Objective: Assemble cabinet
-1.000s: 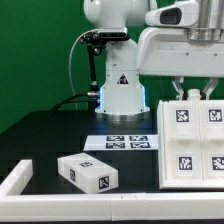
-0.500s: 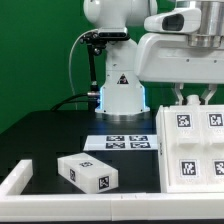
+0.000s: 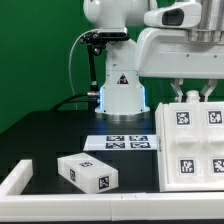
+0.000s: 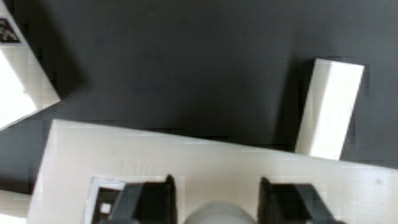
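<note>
My end effector [image 3: 193, 97] hangs over the cabinet body [image 3: 190, 140], at the edge nearest my base, its 2 fingers [image 4: 134, 198] nearly closed with its white knob clamped between them in the wrist view. That body lies on the black counter [image 3: 50, 135] at the exterior view's right, 4 of its tags showing, just beside the marker board [image 3: 125, 142]. A smaller tagged piece [image 3: 88, 172] lies well apart from it toward the exterior view's left, near 1 long white bar [image 3: 14, 178].

White cabinet body [image 3: 190, 140] — black-and-white square tags [image 3: 183, 115]; smaller white piece [image 3: 88, 172] likewise tagged; black table [image 3: 60, 135].
</note>
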You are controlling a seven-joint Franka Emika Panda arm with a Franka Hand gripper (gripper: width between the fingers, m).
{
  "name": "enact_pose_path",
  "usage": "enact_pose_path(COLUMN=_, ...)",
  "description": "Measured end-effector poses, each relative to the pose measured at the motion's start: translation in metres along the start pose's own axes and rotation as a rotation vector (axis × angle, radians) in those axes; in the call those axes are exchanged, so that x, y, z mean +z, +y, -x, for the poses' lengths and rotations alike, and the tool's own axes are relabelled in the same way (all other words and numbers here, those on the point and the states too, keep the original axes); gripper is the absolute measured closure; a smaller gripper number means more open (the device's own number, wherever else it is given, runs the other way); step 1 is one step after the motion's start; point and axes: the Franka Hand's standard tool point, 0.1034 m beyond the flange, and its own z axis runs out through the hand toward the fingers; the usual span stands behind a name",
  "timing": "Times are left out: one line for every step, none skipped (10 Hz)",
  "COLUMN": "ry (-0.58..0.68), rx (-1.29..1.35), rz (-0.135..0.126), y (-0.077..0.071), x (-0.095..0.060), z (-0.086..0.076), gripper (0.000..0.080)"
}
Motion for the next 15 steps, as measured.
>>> enact_pose_path(ry=-0.009, rx=0.004, rz=0.006, y=0.000, x=0.003, z=-0.004, gripper=0.0583)
enact_pose_path(ry=-0.019, rx=0.008, rz=0.009, y=0.000, x=0.001, z=-0.008, gripper=0.0583)
enact_pose_path(ry=-0.028, rx=0.010, rz=0.010, y=0.001, x=0.001, z=-0.009, gripper=0.0583)
enact_pose_path(ry=-0.043, rx=0.010, rz=0.012, y=0.000, x=0.000, z=-0.011, gripper=0.0583)
enact_pose_path(ry=-0.055, rx=0.008, rz=0.015, y=0.001, x=-0.002, z=-0.015, gripper=0.0583)
enact_pose_path(ry=-0.051, rx=0.007, rz=0.017, y=0.004, x=-0.003, z=-0.020, gripper=0.0583)
enact_pose_path(ry=-0.026, rx=-0.019, rz=0.016, y=0.009, x=-0.004, z=-0.026, gripper=0.0583)
enact_pose_path(ry=-0.026, rx=-0.016, rz=0.017, y=0.009, x=-0.004, z=-0.025, gripper=0.0583)
enact_pose_path(ry=-0.026, rx=-0.015, rz=0.017, y=0.010, x=-0.004, z=-0.025, gripper=0.0583)
enact_pose_path(ry=-0.026, rx=-0.016, rz=0.017, y=0.010, x=-0.004, z=-0.025, gripper=0.0583)
enact_pose_path(ry=-0.027, rx=-0.025, rz=0.017, y=0.009, x=-0.005, z=-0.027, gripper=0.0583)
enact_pose_path(ry=-0.025, rx=-0.041, rz=0.021, y=0.010, x=-0.006, z=-0.034, gripper=0.0583)
enact_pose_path(ry=-0.025, rx=-0.042, rz=0.024, y=0.009, x=-0.007, z=-0.040, gripper=0.0583)
enact_pose_path(ry=-0.016, rx=-0.043, rz=0.025, y=0.011, x=-0.008, z=-0.048, gripper=0.0583)
enact_pose_path(ry=-0.008, rx=-0.039, rz=0.020, y=0.015, x=-0.008, z=-0.056, gripper=0.0583)
